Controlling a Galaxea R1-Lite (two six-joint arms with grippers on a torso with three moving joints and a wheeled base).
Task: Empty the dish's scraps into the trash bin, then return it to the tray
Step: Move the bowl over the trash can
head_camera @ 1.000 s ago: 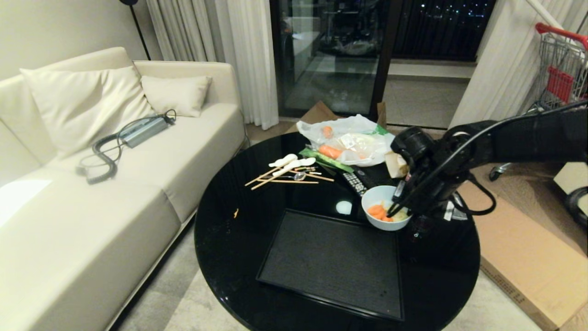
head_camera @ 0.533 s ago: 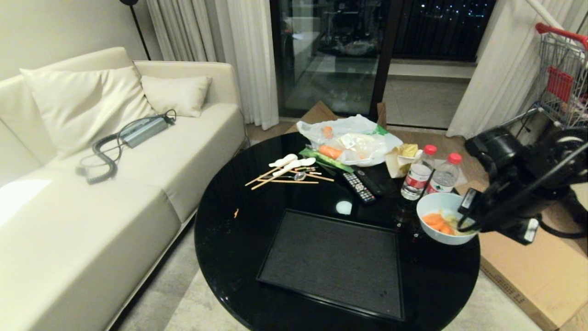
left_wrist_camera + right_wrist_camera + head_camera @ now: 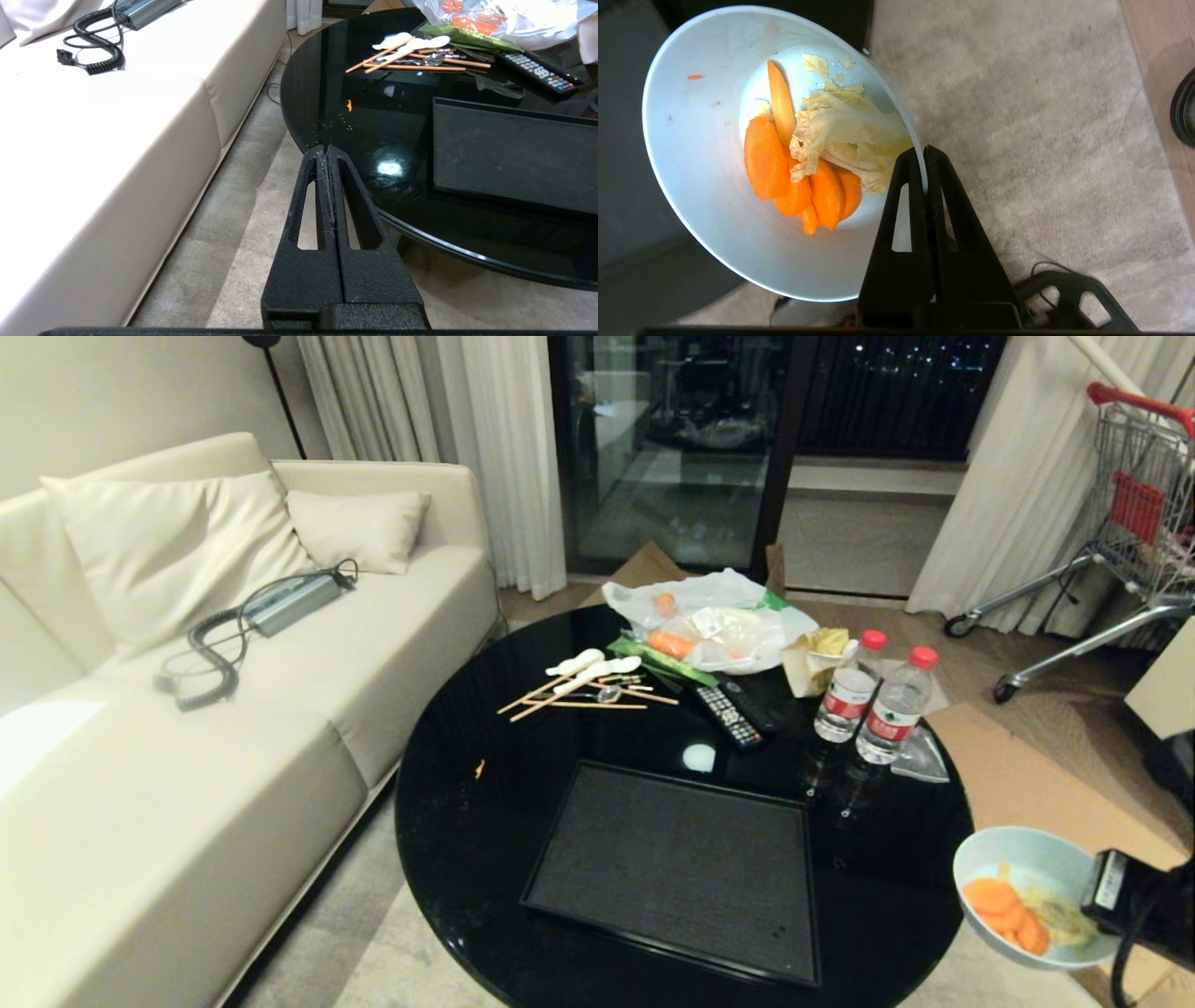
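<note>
The dish (image 3: pixel 1027 863), a pale blue-white bowl, hangs tilted past the round black table's right edge, over the floor. My right gripper (image 3: pixel 923 161) is shut on its rim, one finger inside and one outside, and shows in the head view's lower right corner (image 3: pixel 1092 905). The scraps (image 3: pixel 808 163), orange carrot slices and pale cabbage bits, lie inside the dish (image 3: pixel 700 186). The black tray (image 3: pixel 681 868) sits bare on the table's near half. My left gripper (image 3: pixel 325 150) is shut and parked by the table's left edge. The trash bin is out of view.
Two water bottles (image 3: pixel 892 709), a remote (image 3: pixel 733 709), chopsticks with spoons (image 3: pixel 588 686) and a plastic bag of carrots (image 3: pixel 709 621) crowd the table's far side. Cardboard (image 3: pixel 1027 775) lies on the floor to the right, a shopping cart (image 3: pixel 1139 495) beyond. A sofa (image 3: pixel 233 709) stands left.
My right arm has carried the dish from the table beside the tray rightward and nearer, past the table's edge. The two bottles it hid now show.
</note>
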